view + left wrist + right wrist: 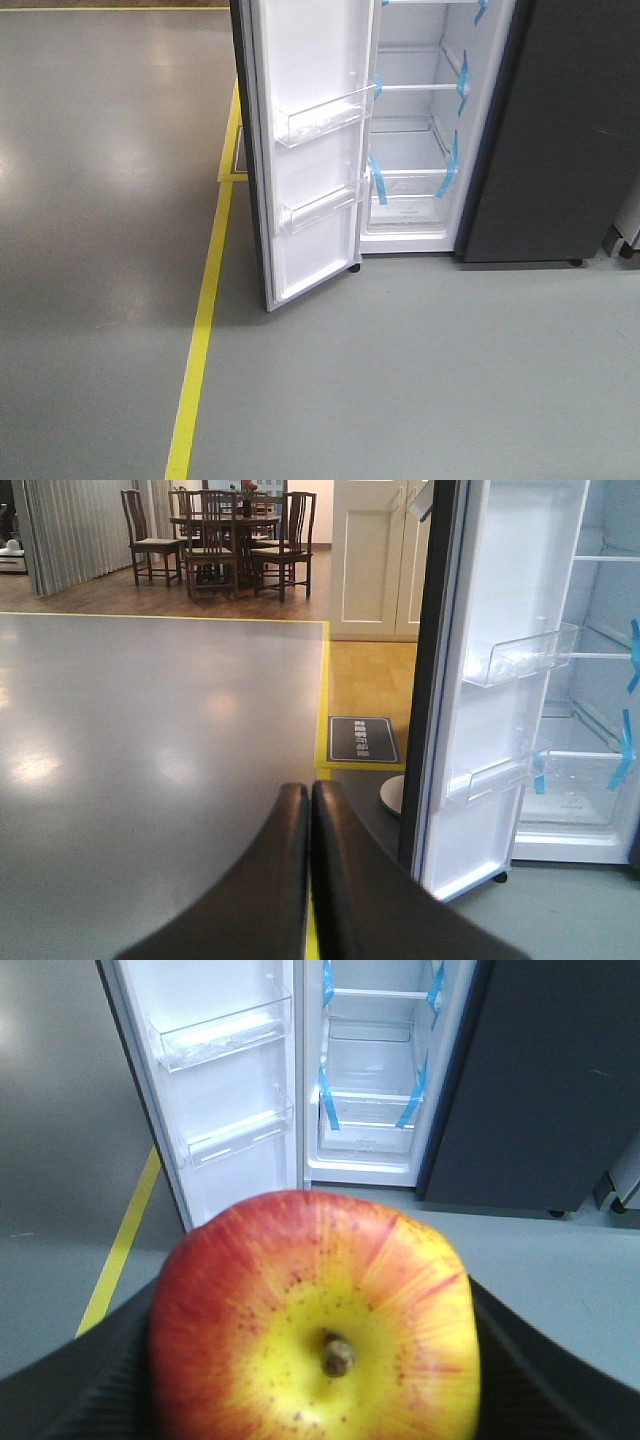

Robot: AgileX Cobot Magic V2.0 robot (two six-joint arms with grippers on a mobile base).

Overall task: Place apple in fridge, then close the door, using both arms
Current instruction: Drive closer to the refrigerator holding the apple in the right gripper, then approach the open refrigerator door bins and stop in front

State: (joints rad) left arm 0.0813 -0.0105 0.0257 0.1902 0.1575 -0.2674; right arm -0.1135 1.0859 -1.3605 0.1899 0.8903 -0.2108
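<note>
Nearest the right wrist lens we saw the apple (pixel 315 1320), stem end toward us, clamped between the dark fingers (pixel 95 1395) of the right gripper (pixel 318 1380), whose jaws stood apart only by the fruit's width. Beyond it rose the fridge (pixel 368 1060), its white compartment open and lying straight ahead of the apple, well apart from it across the grey floor (pixel 420 380). The door (pixel 310 150) stood wide open at the left edge of that opening, its clear bins (pixel 325 118) facing the compartment. The left gripper (pixel 310 798) was pressed closed on nothing, with the door's edge ahead to its right. We judged the right arm lined up for the glass shelves (pixel 415 88), and the left arm the nearer one for the door.
</note>
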